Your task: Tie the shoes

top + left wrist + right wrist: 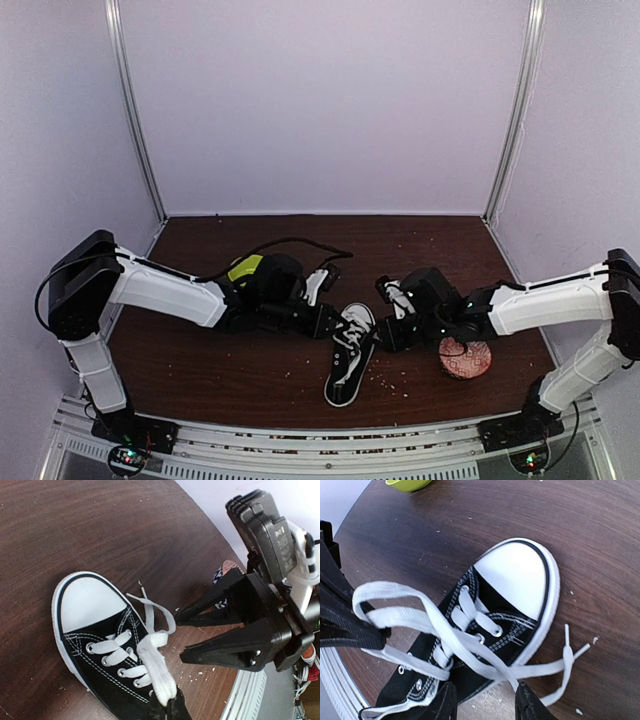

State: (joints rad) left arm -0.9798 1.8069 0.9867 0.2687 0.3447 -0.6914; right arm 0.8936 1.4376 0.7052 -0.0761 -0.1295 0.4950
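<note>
A black sneaker [350, 365] with a white toe cap [515, 577] lies on the brown table between both arms, its white laces loose. My left gripper [172, 702] is shut on a doubled white lace [157, 667] pulled up off the eyelets; in the right wrist view that gripper [367, 630] holds a lace loop [395, 615] at the left. My right gripper [485, 702] stands open just beside the shoe's sole, with a lace strand [540, 667] running past its right fingertip [530, 700]. Nothing is clamped between its fingers. The left wrist view shows those fingers [225, 650] spread apart.
A green bowl [243, 266] sits behind the left arm. A round patterned pad [465, 358] lies under the right arm. Crumbs [395, 378] are scattered near the shoe. A black cable [290, 243] arcs over the left wrist. White walls enclose the table.
</note>
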